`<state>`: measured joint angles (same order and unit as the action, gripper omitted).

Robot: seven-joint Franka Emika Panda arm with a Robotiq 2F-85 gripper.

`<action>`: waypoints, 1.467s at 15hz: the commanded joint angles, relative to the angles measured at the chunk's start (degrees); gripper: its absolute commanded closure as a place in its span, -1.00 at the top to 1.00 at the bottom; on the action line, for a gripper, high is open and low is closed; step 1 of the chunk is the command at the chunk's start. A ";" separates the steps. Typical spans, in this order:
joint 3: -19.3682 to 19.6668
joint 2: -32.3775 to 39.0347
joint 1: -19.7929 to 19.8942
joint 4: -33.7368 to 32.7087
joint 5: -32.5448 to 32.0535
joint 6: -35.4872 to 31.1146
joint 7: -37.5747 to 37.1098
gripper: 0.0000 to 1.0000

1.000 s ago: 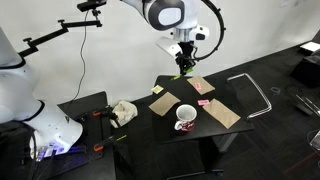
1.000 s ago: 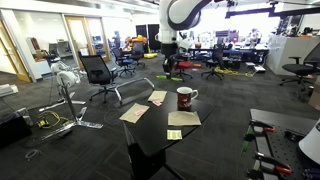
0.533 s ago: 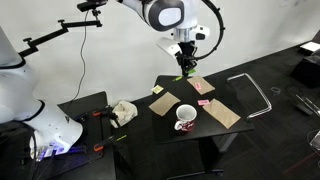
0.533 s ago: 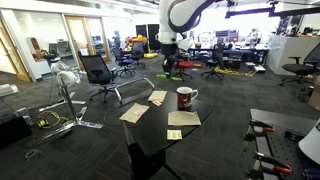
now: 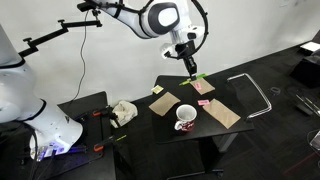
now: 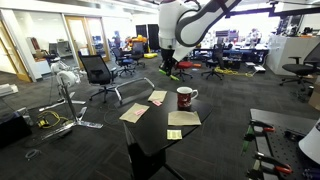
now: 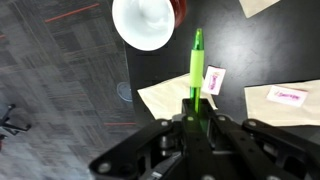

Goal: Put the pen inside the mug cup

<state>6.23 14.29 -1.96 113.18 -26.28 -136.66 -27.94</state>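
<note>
End effector (image 7: 195,117) pinches the pen (image 7: 196,62); pink card (image 7: 213,80) print unreadable.

The small black table (image 5: 205,128) carries the mug cup (image 5: 185,118), upright near one edge; three tan paper pieces (image 5: 164,102) lie flat and spread out around it; a small pink object (image 5: 204,102) rests between two of them; in an exterior view a yellowish note (image 6: 174,134) lies near the table's corner.

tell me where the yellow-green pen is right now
The thin yellow-green pen is clamped in the tool at the wrist view's centre. Its tip points up the picture, with the white mug to its upper left and a small pink card just right.
</note>
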 commanded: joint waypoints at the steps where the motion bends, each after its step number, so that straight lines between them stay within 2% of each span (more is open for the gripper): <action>1: 3.22 -1.67 -3.54 1.46 -8.77 0.27 -15.79 -0.95; 6: 3.12 -0.84 -4.98 0.39 -20.31 3.84 -38.93 -0.95; 9: 2.07 -0.36 -4.94 -0.04 -24.21 7.26 -51.32 -0.95; 15: 0.09 0.17 -4.85 -0.52 -28.48 15.88 -73.01 -0.95; 22: -2.21 2.58 -5.06 -2.29 -31.86 29.37 -94.63 -0.95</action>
<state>4.87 15.11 -6.66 112.94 -56.22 -113.20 -115.01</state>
